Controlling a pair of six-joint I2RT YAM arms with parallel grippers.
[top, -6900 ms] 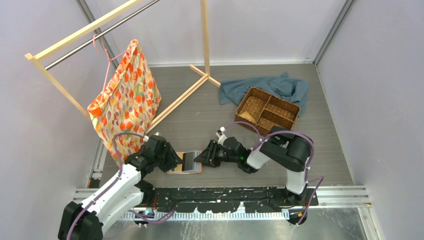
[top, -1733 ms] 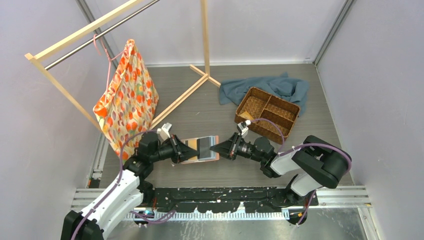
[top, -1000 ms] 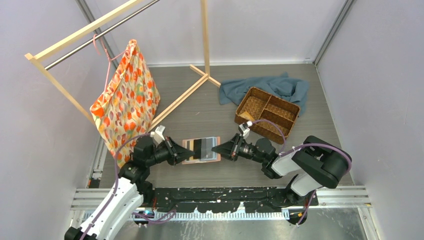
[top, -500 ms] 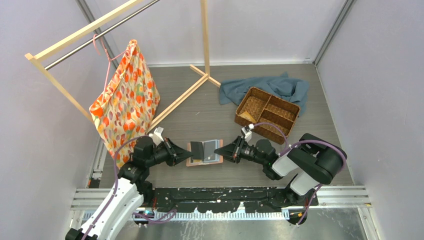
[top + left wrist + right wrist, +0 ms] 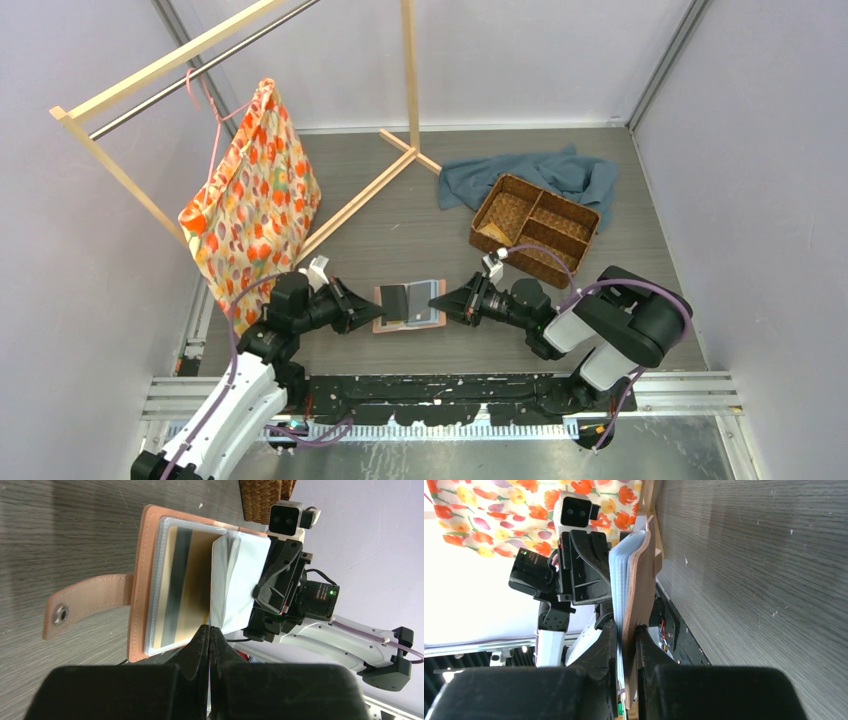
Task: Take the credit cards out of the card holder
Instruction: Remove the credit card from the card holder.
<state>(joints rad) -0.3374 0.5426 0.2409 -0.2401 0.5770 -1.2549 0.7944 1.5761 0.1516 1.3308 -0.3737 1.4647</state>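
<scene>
Credit cards [image 5: 182, 587], light, stiff and likely slick, sit sleeved in the card holder [image 5: 137, 580] lying open on the counter [image 5: 400, 230], right gripper [image 5: 629, 630] clamped on its floppy cover, left gripper [image 5: 209, 630] pinched on the edge of a pale card [image 5: 237, 580], the best hold.

Open card holder [image 5: 141, 555], gold card [image 5: 196, 570] in clear sleeve [image 5: 159, 587], left pincer [image 5: 209, 631] pinching upright pale page [image 5: 236, 580]
</scene>
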